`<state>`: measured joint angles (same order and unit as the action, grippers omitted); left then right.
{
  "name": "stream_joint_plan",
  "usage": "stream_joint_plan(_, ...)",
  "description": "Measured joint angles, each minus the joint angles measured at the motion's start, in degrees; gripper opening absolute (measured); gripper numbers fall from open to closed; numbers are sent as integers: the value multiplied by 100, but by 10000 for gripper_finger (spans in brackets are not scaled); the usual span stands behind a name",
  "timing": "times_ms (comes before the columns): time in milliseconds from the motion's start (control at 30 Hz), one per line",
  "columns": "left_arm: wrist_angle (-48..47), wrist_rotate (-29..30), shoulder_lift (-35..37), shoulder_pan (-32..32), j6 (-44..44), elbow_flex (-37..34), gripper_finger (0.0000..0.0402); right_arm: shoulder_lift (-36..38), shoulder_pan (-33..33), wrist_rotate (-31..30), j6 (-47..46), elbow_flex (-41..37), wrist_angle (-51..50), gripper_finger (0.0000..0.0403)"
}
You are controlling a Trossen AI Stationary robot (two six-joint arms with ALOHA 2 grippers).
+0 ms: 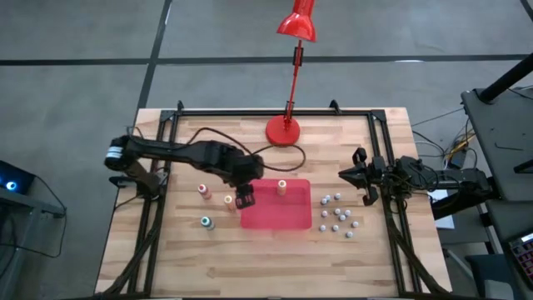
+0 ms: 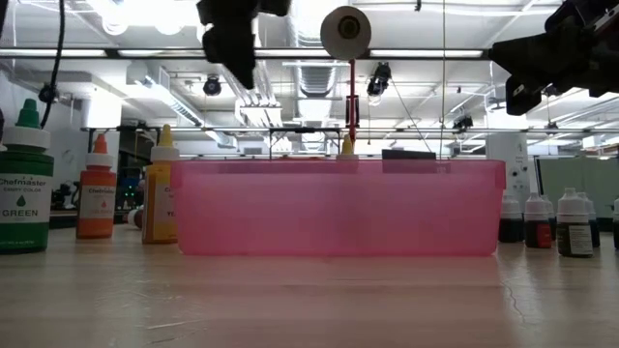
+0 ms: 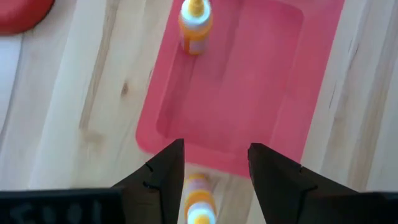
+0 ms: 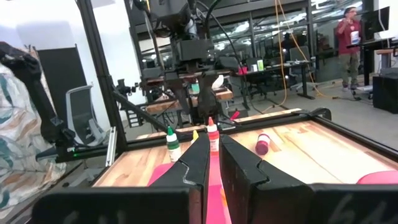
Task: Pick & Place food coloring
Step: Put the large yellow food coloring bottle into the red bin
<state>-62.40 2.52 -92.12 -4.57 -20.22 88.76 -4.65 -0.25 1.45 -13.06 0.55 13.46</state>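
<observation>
The red tray (image 1: 287, 215) lies mid-table, and one yellow-capped food coloring bottle (image 1: 282, 187) (image 3: 194, 25) stands upright in its far part. Left of the tray, a red-capped (image 1: 202, 190), an orange (image 1: 229, 200) (image 3: 199, 202) and a green-capped bottle (image 1: 206, 222) (image 2: 24, 184) stand on the wood. My left gripper (image 1: 244, 198) (image 3: 216, 147) hangs open and empty above the tray's left edge, just right of the orange bottle. My right gripper (image 1: 354, 177) (image 4: 211, 162) waits shut at the table's right side, clear of everything.
Several small white-capped dark bottles (image 1: 337, 215) (image 2: 542, 217) stand in a cluster right of the tray. A red desk lamp (image 1: 285, 131) stands at the far middle. Black frame rails (image 1: 154, 208) run along the table's edges.
</observation>
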Motion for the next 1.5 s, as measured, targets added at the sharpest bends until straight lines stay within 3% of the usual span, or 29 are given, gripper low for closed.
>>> stream_joint_plan(233,99,-48,876,-91,34,-1002,149,3,0,2,0,-1,2,29)
stream_joint_plan(500,112,-220,1393,-115,493,-1732,149,-3,-2,-9,0,1,5,29)
stream_joint_plan(867,226,-485,1036,-117,1120,-1874,149,-1,0,-7,-16,1,5,29)
stream_joint_plan(1500,241,-549,354,-203,1125,-1874,149,-1,0,-7,-26,1,3,29)
